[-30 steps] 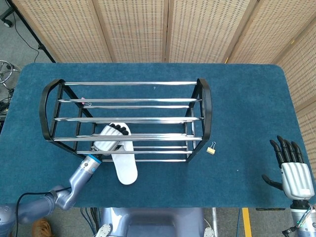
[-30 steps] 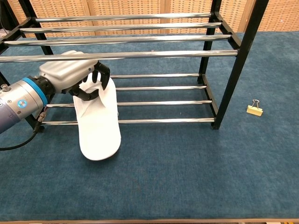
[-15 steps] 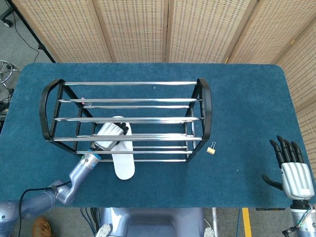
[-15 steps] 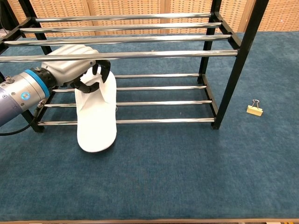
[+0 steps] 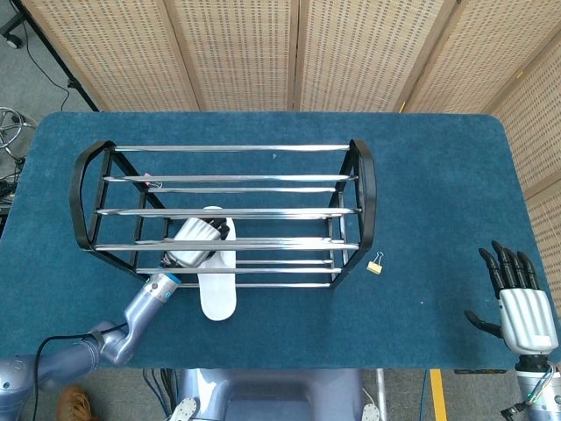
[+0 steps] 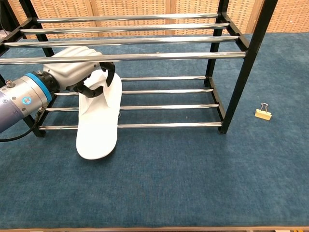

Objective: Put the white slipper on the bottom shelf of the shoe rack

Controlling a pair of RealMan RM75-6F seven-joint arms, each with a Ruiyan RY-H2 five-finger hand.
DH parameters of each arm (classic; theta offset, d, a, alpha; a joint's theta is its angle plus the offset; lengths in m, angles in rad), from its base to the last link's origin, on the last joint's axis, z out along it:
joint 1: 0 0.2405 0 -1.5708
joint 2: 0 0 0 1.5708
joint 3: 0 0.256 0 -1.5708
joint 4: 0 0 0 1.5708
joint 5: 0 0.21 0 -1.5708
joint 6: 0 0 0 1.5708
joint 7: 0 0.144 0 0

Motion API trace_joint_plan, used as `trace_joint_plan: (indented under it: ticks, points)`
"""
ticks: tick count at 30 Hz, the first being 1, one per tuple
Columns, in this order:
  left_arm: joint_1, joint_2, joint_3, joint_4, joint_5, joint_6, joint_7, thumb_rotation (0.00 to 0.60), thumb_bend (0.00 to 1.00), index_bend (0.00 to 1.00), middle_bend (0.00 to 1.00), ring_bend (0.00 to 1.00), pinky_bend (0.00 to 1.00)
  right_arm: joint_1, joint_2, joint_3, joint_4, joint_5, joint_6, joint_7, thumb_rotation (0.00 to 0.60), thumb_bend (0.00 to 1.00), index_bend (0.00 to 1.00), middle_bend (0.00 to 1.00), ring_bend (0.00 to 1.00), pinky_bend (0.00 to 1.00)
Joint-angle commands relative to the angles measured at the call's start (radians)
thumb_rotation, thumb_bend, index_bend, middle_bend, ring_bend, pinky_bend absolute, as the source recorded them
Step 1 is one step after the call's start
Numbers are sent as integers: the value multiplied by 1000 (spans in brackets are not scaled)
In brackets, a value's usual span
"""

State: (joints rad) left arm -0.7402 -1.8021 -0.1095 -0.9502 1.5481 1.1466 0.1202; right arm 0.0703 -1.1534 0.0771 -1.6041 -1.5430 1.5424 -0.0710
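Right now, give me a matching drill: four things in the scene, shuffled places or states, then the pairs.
Things:
1. white flat slipper
2. small gold binder clip
3. left hand
4. right hand

States:
A. holds nothing, fingers apart, near the table's edge
B. on the blue cloth, beside the black and chrome shoe rack
C. partly over the bottom shelf rails, heel end sticking out in front
D. under the upper rails, gripping the slipper

Pairs: 1-C, 2-B, 3-D, 4-A

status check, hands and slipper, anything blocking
Left hand grips white slipper, toe end over bottom shelf rails, heel overhanging front. Right hand open, idle. Binder clip outside rack, not blocking.
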Motion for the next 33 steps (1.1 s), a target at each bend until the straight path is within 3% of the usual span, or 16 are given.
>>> trace_joint_plan:
  ticks: [1,11,21,33]
  points:
    - [1,6,5,-11,-1,-3,3,600,398,546,336,270,530,0,0,0,0,0,0,0,600,0,0,0,0,0]
    - [9,24,20,-39,7,12,2,600,199,480,297,216,498,0,0,0,0,0,0,0,600,0,0,0,0,0]
    - [21,54,39,-98,28,39,3,600,139,461,280,204,490,0,0,0,0,0,0,0,600,0,0,0,0,0]
    - [26,83,64,-167,58,47,22,600,139,461,279,203,490,0,0,0,0,0,0,0,600,0,0,0,0,0]
